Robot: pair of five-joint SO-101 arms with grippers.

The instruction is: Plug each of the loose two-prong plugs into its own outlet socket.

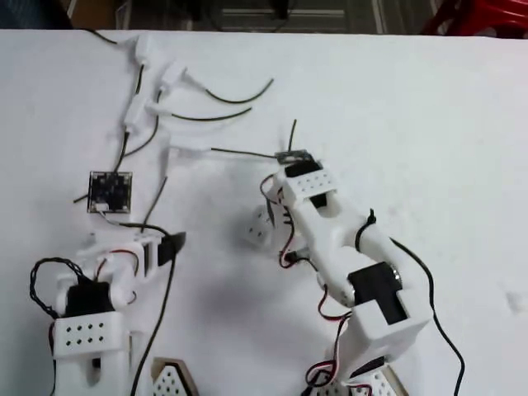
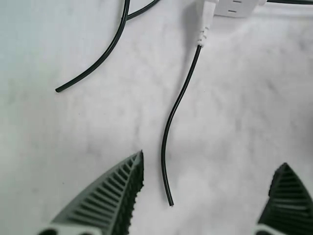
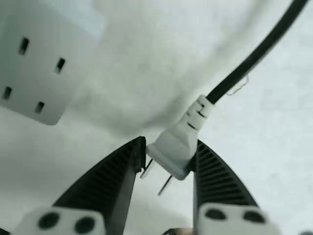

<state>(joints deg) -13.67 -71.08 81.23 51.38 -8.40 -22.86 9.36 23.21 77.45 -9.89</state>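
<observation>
My right gripper is shut on a white two-prong plug, whose prongs point back between the fingers. Its black cord runs away from it. Close by lies a white outlet block showing two pairs of slots. From above, the right gripper is at the table's middle. My left gripper stands open over a loose black cord. That cord leads to another white plug beside a white slotted piece. The left gripper is low at the left.
Several white plugs with black cords lie scattered at the back left. A small black square board sits ahead of the left arm. A small white block rests beside the right arm. The right half of the white table is bare.
</observation>
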